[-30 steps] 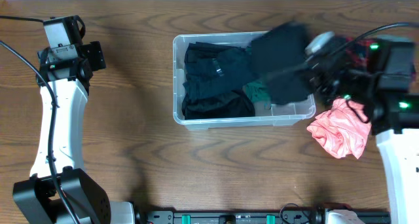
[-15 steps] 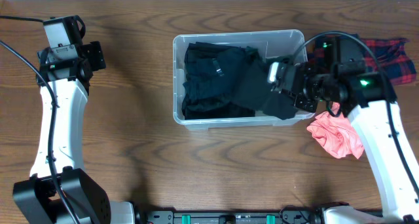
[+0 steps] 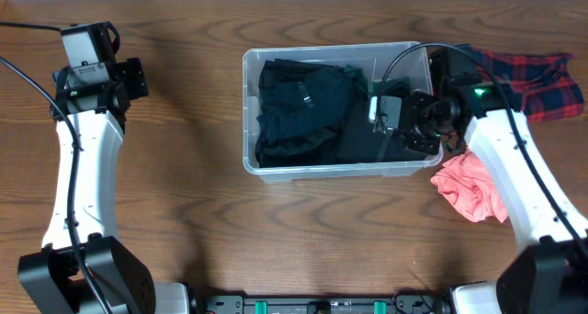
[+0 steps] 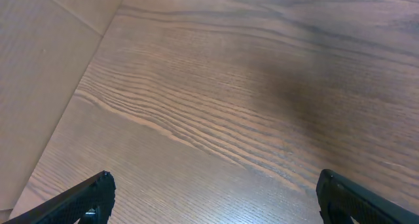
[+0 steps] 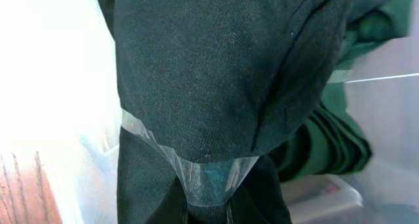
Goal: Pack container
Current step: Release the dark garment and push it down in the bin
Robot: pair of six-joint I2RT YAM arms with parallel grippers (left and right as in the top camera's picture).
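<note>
The container [image 3: 246,94], a clear tub, stands at the table's middle with black clothes [image 3: 299,107] piled in its left half. My right gripper [image 3: 384,128] reaches down into its right half, shut on a dark garment [image 3: 361,135]. In the right wrist view the black fingertips [image 5: 196,178] pinch a clear band around that dark garment [image 5: 216,60], which hangs over a green garment [image 5: 327,139] and the container's pale floor [image 5: 386,178]. My left gripper [image 3: 133,78] is far off at the left, open [image 4: 213,188] above bare wood.
A pink cloth [image 3: 473,185] lies crumpled on the table just right of the tub. A red plaid cloth [image 3: 533,75] lies at the back right, behind my right arm. The wooden table [image 3: 184,213] spreads around the tub.
My right gripper has carried the dark garment from above the tub's right edge down into the tub's right half. The left arm has not moved.
</note>
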